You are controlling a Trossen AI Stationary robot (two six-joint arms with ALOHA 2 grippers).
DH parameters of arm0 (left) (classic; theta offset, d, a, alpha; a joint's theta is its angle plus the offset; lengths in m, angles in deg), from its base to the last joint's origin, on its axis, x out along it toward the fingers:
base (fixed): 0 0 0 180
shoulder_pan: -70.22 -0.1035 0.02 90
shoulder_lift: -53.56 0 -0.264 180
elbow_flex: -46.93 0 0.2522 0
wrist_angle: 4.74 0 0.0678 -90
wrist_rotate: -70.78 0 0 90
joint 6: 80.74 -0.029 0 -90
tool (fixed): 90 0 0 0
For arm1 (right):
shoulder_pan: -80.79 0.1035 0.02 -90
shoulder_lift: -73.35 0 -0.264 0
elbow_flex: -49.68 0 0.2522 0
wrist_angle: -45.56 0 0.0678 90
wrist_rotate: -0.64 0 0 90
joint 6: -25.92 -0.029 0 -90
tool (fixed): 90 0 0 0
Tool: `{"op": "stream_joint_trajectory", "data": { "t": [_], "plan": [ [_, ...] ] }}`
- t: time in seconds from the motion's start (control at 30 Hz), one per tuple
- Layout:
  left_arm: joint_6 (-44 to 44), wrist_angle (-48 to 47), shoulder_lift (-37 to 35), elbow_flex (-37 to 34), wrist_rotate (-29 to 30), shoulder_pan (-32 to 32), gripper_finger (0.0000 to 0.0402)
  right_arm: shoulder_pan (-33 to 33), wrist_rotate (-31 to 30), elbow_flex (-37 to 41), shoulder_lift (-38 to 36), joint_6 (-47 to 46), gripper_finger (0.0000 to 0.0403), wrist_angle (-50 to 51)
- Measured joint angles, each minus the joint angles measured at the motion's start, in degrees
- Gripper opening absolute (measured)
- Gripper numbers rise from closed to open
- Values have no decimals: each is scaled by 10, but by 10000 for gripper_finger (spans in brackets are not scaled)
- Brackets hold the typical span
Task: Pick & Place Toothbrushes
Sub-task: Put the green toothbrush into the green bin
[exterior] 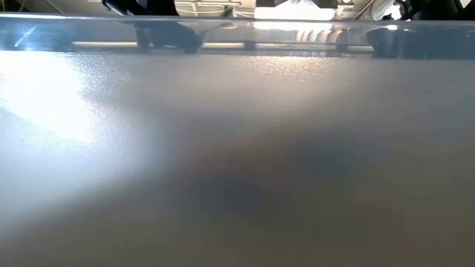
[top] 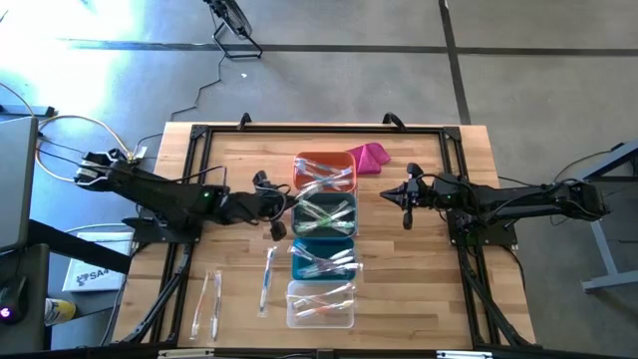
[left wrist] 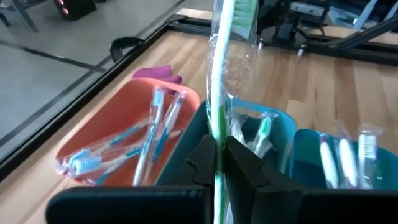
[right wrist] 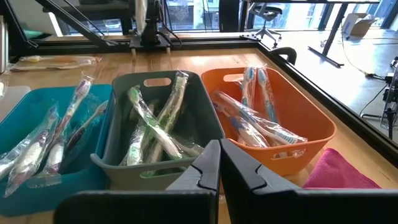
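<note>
The left gripper [left wrist: 219, 163] is clamping a green toothbrush [left wrist: 221, 74] whose long axis is running straight out ahead, the grey bin [top: 324, 214] lying just beyond, while the right gripper [right wrist: 219, 165], pressed together empty, is waiting opposite.

Both arms are showing as dark, near-black jointed links. The left gripper [left wrist: 219, 163] is presenting 2 matte black fingers [left wrist: 200, 163] with angular, stepped inner faces above a broad black cross-bar. The right gripper [right wrist: 219, 163] is showing the same 2 black angular fingers [right wrist: 241, 168] and bar. Pale cables are looping off the left arm's base, and a small green light is glowing on it.
</note>
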Motion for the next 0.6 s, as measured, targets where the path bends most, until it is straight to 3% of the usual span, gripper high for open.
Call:
{"op": "stream_joint_trajectory", "data": {
  "t": [0.33,0.6],
  "plan": [
    [-45,112,75,0,-118,-47,10,0,0,0,0,1,4,0],
    [-45,158,121,0,-135,-51,10,0,0,0,0,2,4,0]
  ]
}}
